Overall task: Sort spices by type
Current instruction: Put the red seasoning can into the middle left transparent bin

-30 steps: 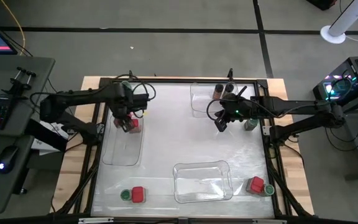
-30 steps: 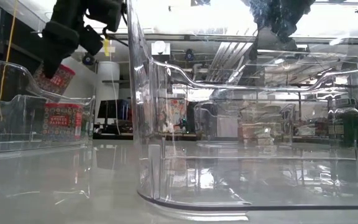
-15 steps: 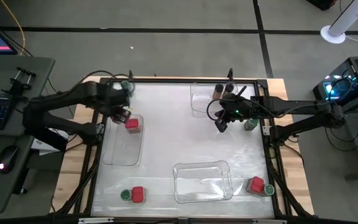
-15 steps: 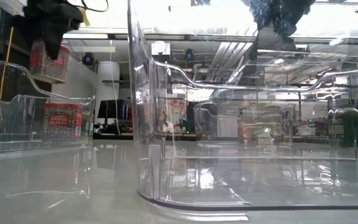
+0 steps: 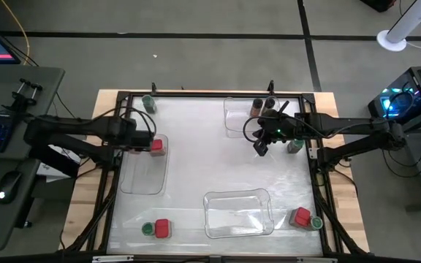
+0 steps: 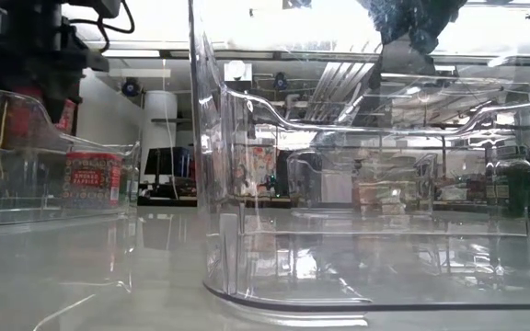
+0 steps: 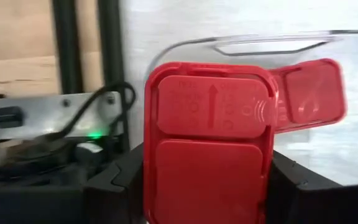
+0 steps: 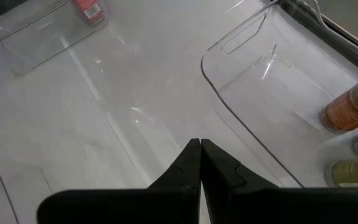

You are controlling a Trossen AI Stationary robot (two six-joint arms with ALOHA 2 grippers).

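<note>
A red spice box (image 6: 92, 180) stands upright inside the clear tray (image 6: 26, 198) at the far left, under a dark arm (image 6: 40, 55). A bigger clear tray (image 6: 357, 267) fills the foreground, with another dark arm (image 6: 412, 28) above it. A dark-lidded jar (image 6: 513, 188) stands far right.

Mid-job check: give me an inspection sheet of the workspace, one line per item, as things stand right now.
Surface: white table top, three clear trays on it.
Job's things: one red spice box in the left tray; brown jars in the far tray; green-lidded jar at the far left corner; red box and green jar near left; another pair near right.
Clutter: nothing seen.
Grippers: left gripper shut on a red spice box at the left tray's edge; right gripper shut, empty, beside the far tray.
Cables: looped wiring on both arms.
Surroundings: keyboard and mouse left, lit computer case right.
</note>
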